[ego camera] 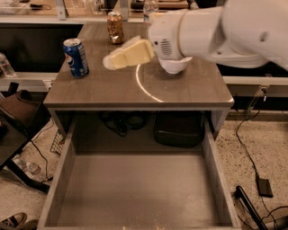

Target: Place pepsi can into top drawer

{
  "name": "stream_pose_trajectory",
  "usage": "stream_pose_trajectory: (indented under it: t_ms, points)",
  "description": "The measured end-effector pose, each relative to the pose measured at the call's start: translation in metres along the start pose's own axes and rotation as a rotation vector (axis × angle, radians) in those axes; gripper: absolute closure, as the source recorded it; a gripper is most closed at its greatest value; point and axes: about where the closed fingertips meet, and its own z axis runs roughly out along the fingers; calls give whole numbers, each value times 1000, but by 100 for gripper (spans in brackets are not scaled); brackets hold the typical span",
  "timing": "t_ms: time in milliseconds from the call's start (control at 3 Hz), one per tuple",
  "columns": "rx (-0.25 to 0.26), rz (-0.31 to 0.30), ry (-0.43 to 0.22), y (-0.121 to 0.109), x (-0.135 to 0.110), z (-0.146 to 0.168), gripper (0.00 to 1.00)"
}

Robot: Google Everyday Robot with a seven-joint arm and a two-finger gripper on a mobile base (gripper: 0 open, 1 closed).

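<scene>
While the robot's one hand (pixel 112 61), a smooth cream-coloured wedge on a glossy, rounded white arm (pixel 216 31), hangs over the middle of the tabletop (pixel 189 90), the pepsi can (pixel 76 57) stands upright at its 9 o'clock. The can is near the hand but apart from it, close to the tabletop's left edge. From where I stand I cannot tell whether the hand is apart or together, and it carries nothing that I can see.

Two cans and one bottle are on the tabletop. The pepsi can is a small blue cylinder with white and red markings and a silver top. A brown-gold can (pixel 115 28) stands at the hand's 12 o'clock, toward the far edge. A clear water bottle (pixel 150 6) stands at its 1 o'clock, mostly hidden behind the arm.

The tabletop is a flat brown-grey slab with a dull sheen, and one thin bright arc of light curves across it. At its 6 o'clock the top drawer (pixel 135 188) is pulled out. This single wide, shallow, rectangular tray has low side walls and a flat, matte grey-brown bottom. Beneath the tabletop a dark boxy bag (pixel 179 129) sits beside a tangle of black cables (pixel 118 122). More cables trail over the speckled floor (pixel 252 143) at 3 o'clock.
</scene>
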Motion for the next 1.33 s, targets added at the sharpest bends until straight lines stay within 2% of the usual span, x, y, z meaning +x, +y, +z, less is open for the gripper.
stream_pose_trajectory:
  t_ms: [667, 1000, 1333]
  points:
    - [-4, -8, -41, -13, -5, 138, 0]
    - [-7, -9, -45, -14, -1, 184, 0]
    - [-19, 27, -54, -17, 11, 225, 0]
